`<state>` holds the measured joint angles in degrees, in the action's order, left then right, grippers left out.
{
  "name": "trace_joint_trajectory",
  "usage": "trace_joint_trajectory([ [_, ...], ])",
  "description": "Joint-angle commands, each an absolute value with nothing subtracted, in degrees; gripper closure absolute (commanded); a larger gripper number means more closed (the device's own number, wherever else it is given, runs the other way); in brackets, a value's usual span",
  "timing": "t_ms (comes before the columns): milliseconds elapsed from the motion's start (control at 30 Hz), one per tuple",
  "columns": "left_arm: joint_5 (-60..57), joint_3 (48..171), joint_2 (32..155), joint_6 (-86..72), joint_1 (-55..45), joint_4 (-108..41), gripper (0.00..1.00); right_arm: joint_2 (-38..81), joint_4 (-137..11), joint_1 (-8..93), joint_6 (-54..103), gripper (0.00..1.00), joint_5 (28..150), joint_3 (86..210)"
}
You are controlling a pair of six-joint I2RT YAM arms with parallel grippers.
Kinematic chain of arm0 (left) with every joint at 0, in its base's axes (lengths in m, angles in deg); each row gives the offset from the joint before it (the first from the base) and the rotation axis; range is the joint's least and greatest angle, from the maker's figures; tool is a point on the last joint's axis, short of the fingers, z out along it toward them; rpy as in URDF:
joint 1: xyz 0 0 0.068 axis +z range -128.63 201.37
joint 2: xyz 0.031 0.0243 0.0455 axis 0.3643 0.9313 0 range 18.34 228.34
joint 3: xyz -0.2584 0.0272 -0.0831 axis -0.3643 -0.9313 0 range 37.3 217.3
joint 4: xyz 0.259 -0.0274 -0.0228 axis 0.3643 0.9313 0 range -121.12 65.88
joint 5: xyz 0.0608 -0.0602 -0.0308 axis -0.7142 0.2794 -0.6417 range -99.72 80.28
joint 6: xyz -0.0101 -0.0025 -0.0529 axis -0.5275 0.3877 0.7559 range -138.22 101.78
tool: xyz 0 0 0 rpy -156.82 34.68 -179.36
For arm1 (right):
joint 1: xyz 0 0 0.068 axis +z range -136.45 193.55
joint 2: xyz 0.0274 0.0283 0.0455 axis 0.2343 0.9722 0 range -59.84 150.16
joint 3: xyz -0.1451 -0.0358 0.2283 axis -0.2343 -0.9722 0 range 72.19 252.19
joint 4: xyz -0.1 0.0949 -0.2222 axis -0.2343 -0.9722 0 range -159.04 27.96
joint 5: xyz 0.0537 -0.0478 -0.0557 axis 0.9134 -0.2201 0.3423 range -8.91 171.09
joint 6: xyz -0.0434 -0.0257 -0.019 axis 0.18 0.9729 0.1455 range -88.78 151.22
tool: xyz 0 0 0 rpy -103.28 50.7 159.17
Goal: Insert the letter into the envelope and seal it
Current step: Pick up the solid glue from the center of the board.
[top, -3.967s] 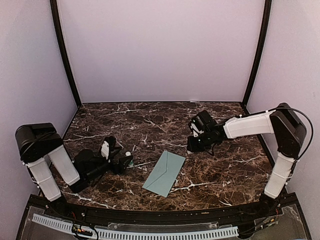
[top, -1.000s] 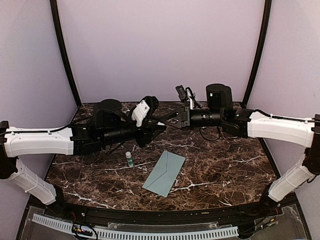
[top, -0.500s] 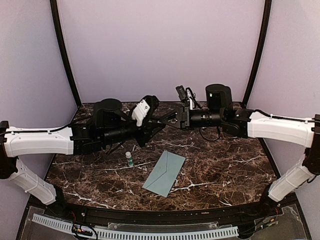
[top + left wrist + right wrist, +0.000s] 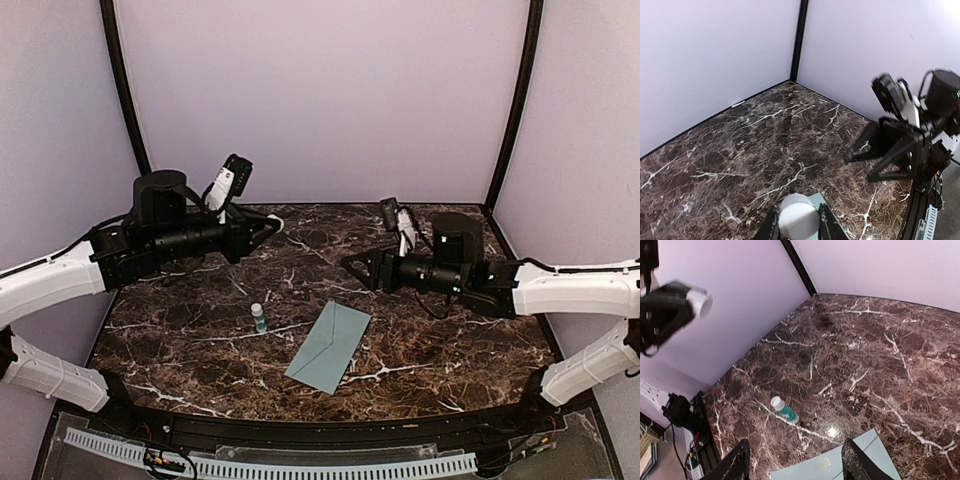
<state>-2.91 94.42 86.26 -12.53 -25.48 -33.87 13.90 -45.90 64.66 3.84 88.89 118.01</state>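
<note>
Seems sealing: left hand (image 4: 264,226), upper left, clamped on a white cylinder (image 4: 798,223), right hand (image 4: 354,266) open, empty; next, down to the envelope (image 4: 328,347).

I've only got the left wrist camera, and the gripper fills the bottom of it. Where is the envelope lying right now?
Observer: The top view shows the envelope flat on the table, near the front edge, between the two arms.
Operator: Anything close to it?
Observer: A small teal bottle with a white cap sits just left of it, not touching.
Operator: Is the right gripper carrying something?
Observer: No. Its own wrist view shows the right gripper open, with nothing between the fingers.
</note>
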Motion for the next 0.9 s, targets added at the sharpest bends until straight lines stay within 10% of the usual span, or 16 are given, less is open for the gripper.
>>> trace_joint_trajectory([
  [0, 9.9, 93.2, 83.4, -5.4, -15.3, -23.3, 0.91, 20.8, -32.8, 71.0, 10.5, 0.42, 81.6, 113.8],
  [400, 28.0, 87.2, 79.7, -4.9, 2.9, -26.4, 0.92, 48.2, -23.3, 79.5, 15.5, 0.44, 85.0, 128.8],
  [867, 24.7, 81.6, 82.8, -9.4, 0.9, -21.3, 0.94, 61.4, -27.7, 80.3, 16.6, 0.45, 84.9, 140.4],
])
